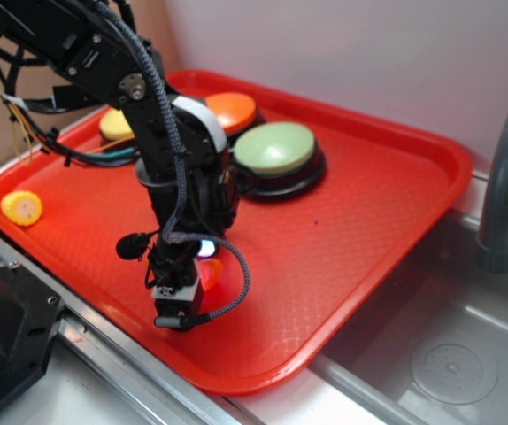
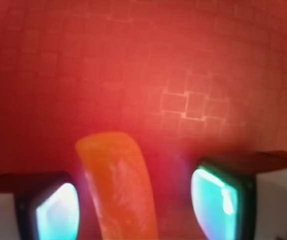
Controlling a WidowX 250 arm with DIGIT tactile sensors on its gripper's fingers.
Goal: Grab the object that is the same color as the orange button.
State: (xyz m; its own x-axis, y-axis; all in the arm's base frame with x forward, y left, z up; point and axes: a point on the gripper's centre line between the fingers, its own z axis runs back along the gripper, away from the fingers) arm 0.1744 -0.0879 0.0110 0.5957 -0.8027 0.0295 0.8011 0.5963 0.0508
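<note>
Below, my hand sits low over the red tray, its pads spread wide; the orange slice lies between them, nearer the left pad, ungripped. Far back stands the orange button beside the green button.

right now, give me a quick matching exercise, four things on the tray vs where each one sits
Things:
1. orange slice
2. orange button
3. pale green button
4. yellow corn piece

Places:
A. far edge of the red tray, behind the arm
B. between the fingers of the gripper
C. left corner of the tray, alone
D. middle of the tray, just right of the arm

Pairs: 1-B, 2-A, 3-D, 4-C
</note>
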